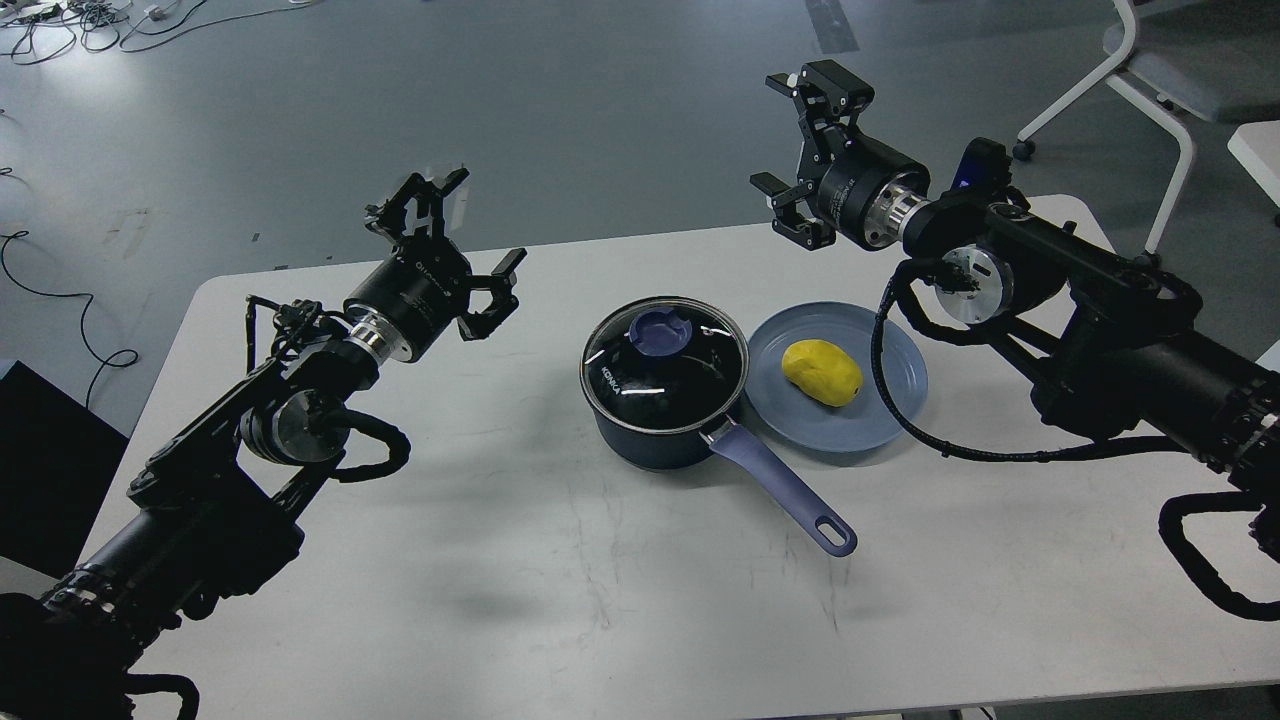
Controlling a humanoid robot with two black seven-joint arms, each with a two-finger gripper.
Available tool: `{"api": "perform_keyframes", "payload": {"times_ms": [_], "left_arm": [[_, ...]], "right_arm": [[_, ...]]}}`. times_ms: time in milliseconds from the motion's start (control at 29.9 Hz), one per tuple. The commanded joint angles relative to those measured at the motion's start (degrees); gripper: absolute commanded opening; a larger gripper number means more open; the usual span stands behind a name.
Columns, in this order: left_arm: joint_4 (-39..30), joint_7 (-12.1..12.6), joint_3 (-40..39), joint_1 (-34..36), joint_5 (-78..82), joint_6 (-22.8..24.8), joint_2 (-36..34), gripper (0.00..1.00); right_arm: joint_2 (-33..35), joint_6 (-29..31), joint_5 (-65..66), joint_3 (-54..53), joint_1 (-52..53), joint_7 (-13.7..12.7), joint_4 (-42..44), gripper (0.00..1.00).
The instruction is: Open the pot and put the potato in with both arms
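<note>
Hovering with jaws spread and empty, the left gripper hangs over the table's far-left edge, and the right gripper, equally spread and empty, beyond its far edge. Mid-table sits the lidded pot, handle pointing toward the near-right corner. Just right, the potato lies on a plate, long axis slanting likewise.
</note>
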State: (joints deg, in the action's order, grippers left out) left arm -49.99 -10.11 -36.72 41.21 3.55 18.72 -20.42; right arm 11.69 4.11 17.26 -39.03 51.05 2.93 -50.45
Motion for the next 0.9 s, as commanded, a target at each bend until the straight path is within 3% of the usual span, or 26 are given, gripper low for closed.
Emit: {"api": "perform_keyframes", "payload": {"times_ms": [0, 869], "left_arm": [[0.0, 0.1, 0.0, -0.1, -0.4, 0.4, -0.6, 0.98], [-0.5, -0.4, -0.5, -0.7, -0.5, 1.9, -1.0, 0.98]], "right_arm": [[0.1, 4.3, 0.0, -0.5, -1.8, 0.2, -0.2, 1.00], [1.9, 5.6, 0.0, -2.5, -2.1, 0.0, 2.5, 1.00]]}}
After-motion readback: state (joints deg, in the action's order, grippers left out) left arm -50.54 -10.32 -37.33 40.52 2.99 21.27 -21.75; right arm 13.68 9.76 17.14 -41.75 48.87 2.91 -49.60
